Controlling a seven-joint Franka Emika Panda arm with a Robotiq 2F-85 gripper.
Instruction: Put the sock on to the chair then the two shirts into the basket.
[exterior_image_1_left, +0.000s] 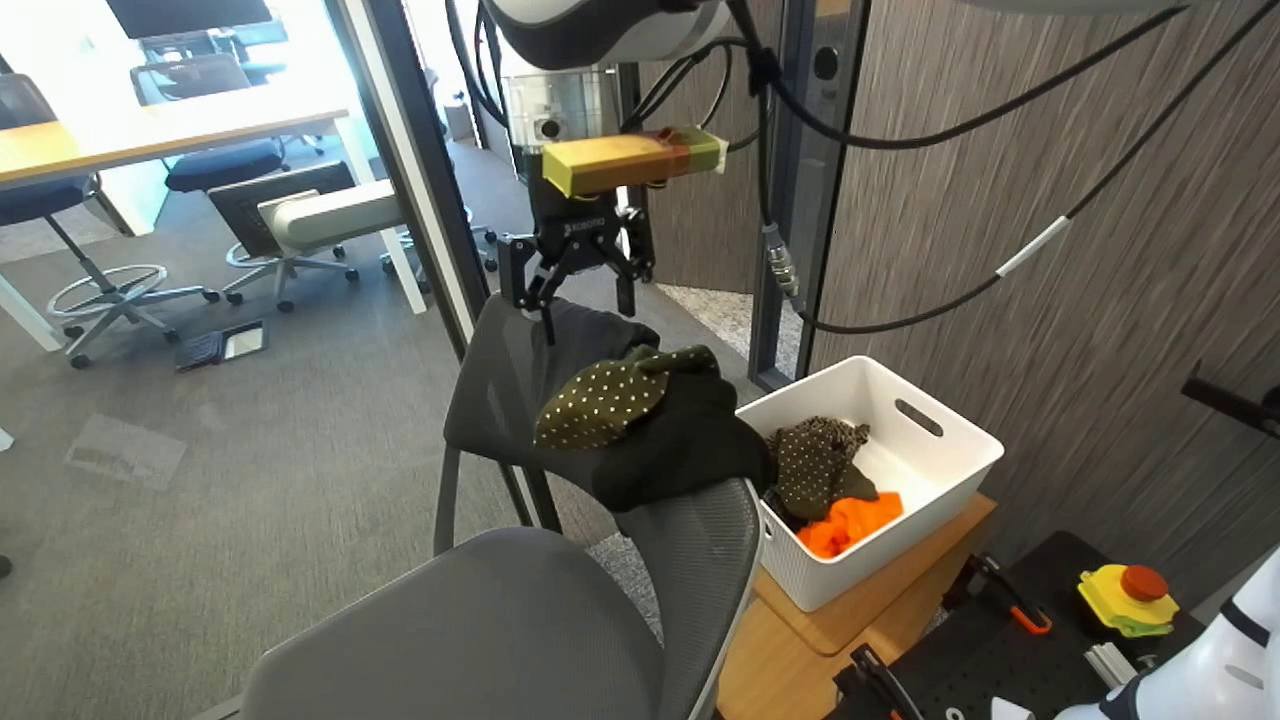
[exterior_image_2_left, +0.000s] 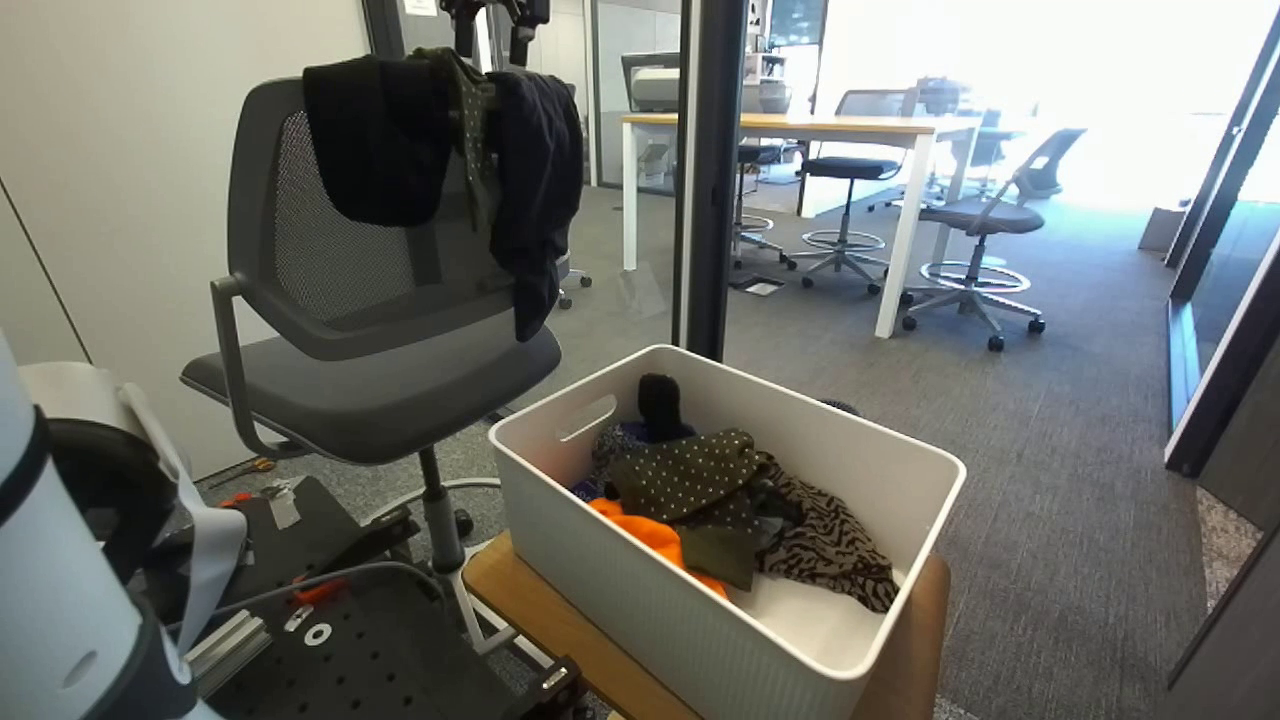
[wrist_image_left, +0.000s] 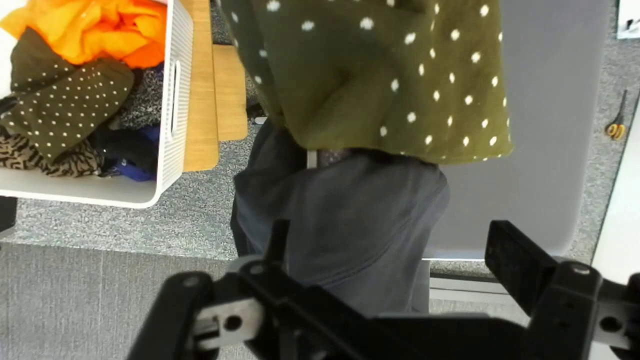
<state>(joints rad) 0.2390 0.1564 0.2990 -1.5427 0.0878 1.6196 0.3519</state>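
- One gripper, upper middle in an exterior view: jaws stand apart.
- Dotted cloth and black garment lie over the chair back, mid-frame.
- Basket, right of centre, holds orange cloth.

The arm sits at twelve o'clock in an exterior view, its white lower section at four o'clock, while the end effector hangs pointing toward six o'clock, its fingers spread wide apart at seven and four o'clock in the wrist view.
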